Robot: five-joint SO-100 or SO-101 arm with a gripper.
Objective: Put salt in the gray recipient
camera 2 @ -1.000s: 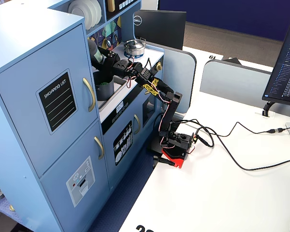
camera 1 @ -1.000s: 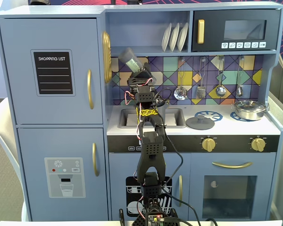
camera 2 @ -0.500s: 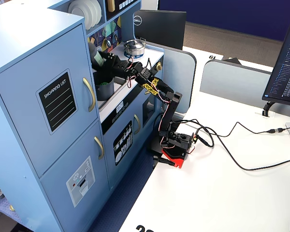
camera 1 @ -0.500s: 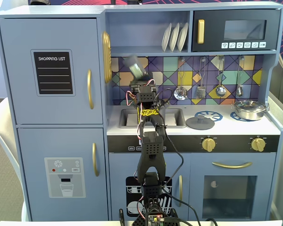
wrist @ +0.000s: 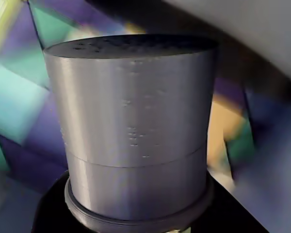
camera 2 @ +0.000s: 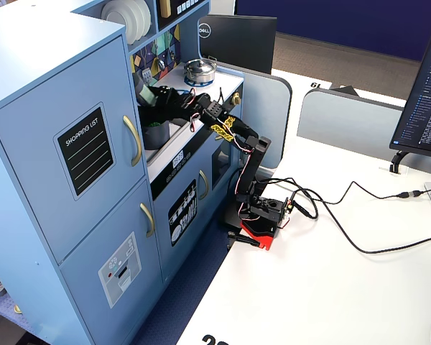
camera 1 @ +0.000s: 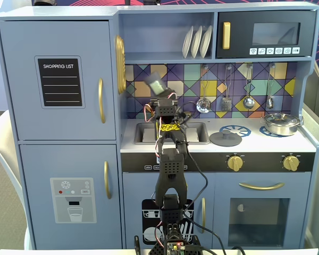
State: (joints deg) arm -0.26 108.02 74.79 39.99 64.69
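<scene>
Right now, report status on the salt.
Gripper shut on the salt, raised over the sink. Gray recipient below. Nothing seen blocking.

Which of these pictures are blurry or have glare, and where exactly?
Wrist view: the salt shaker is fairly sharp, while the tiled wall behind smears into colour patches. Front fixed view: the raised shaker is motion-blurred; the steel pan and microwave window catch glare. Side fixed view: evenly lit and sharp.

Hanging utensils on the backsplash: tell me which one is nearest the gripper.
In the front fixed view, the leftmost hanging utensil, a silver ladle, is nearest the gripper, which holds the salt. The other three hang further right, toward the steel pan.
</scene>
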